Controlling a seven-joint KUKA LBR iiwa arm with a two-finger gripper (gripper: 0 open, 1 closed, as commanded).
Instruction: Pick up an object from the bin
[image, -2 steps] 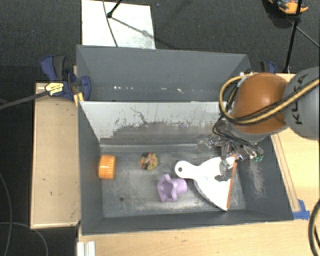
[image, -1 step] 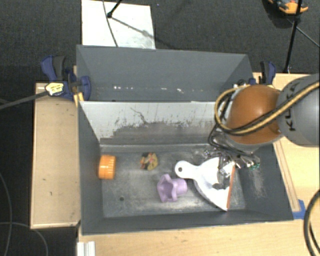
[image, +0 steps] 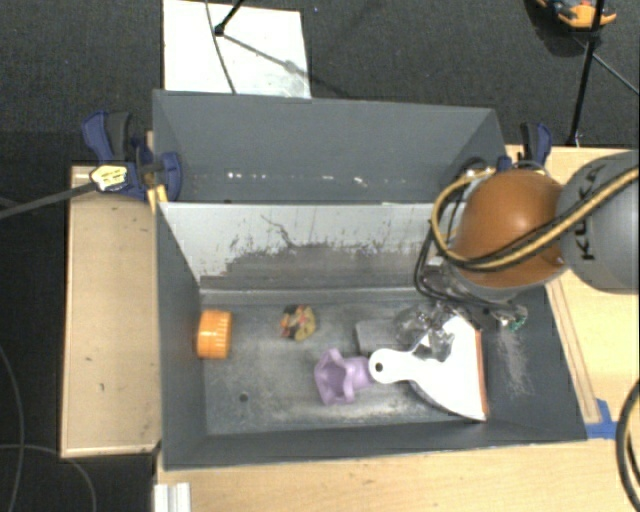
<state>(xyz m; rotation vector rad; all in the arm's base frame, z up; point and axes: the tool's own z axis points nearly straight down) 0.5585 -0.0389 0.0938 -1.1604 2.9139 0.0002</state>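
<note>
- Nearest the front wall of the bin (image: 260, 400), toward its right corner, lay a white scoop-shaped piece (image: 455, 385). It was a broad flat blade with a short rounded handle (image: 392, 366) pointing left and a thin orange-brown strip along its right edge.
- I judged it to be smooth, stiff plastic, light and likely slippery. Lying flat on the floor, the blade offered little to close on, so the handle or the raised right edge seemed the better hold.
- Just beside the handle's tip sat a lumpy purple thing (image: 338, 376). It was matt and looked soft and rubbery, so it would probably give a little and hold well in a grasp.
- My gripper (image: 432, 335) hung low over the far edge of the white blade. I could not tell whether it was spread or pressed together, or whether it touched the blade, and I saw nothing pinched in it.
- Farther back, mid-floor and well apart from the rest, lay a small mottled yellow-and-dark lump (image: 298, 322).
- By the left wall, a short orange cylinder (image: 213, 334) lay on its side. It looked smooth and apt to roll.
- The floor and the sloping back wall were scuffed, scratched grey metal.
</note>
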